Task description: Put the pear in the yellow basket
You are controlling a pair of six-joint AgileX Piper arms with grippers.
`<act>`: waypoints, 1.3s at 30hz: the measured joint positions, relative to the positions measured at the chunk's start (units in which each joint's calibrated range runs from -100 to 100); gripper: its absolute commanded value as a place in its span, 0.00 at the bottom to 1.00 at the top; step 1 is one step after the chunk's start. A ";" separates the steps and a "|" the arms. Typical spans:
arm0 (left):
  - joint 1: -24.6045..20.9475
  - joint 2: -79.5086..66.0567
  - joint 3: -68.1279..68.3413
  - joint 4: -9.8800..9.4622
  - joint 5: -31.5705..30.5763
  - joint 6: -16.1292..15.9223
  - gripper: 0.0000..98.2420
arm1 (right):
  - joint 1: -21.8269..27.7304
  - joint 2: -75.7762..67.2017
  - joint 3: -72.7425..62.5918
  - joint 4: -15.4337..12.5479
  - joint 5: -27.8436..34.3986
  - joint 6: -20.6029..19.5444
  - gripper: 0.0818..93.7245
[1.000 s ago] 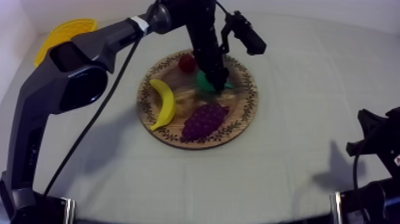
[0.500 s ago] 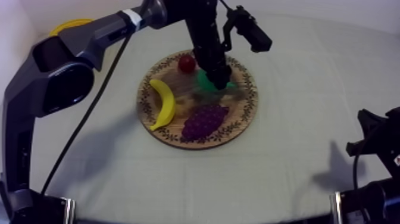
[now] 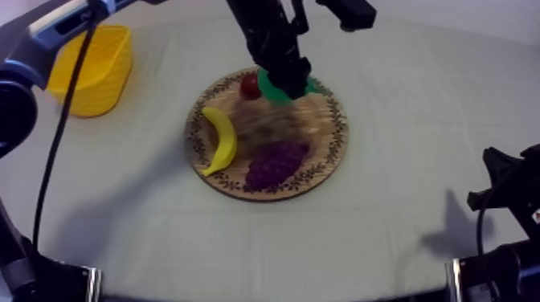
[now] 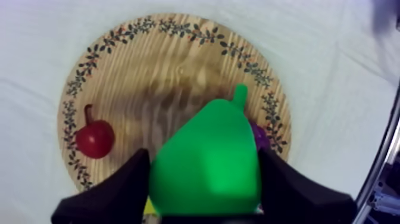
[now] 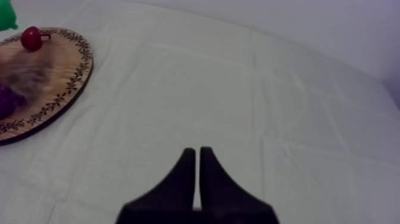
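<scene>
My left gripper (image 3: 288,80) is shut on the green pear (image 3: 276,91) and holds it in the air over the far side of the round wooden board (image 3: 321,120). In the left wrist view the pear (image 4: 208,161) sits between my two black fingers (image 4: 128,182), stem up, with the board (image 4: 149,77) well below it. The yellow basket (image 3: 92,68) stands at the far left of the table. My right gripper (image 5: 197,158) hangs shut as a narrow wedge over bare cloth, right of the board (image 5: 59,77).
On the board lie a banana (image 3: 219,138), a bunch of grapes (image 3: 276,163) and a small red fruit (image 3: 251,84). The right arm (image 3: 506,193) rests low at the right edge. Open cloth stretches between board and basket.
My left gripper has risen off the board with the pear in it. The arm has swung up and back, uncovering the basket. The right arm has not moved.
</scene>
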 measured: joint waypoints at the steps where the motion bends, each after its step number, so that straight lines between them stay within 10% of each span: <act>1: -0.19 -1.64 1.05 -0.09 -0.08 0.16 0.50 | 0.00 0.00 0.00 0.00 0.00 0.00 0.00; 39: -28.76 -7.26 7.54 -3.49 -0.23 -3.96 0.48 | 0.00 0.00 0.00 0.00 0.00 0.03 0.00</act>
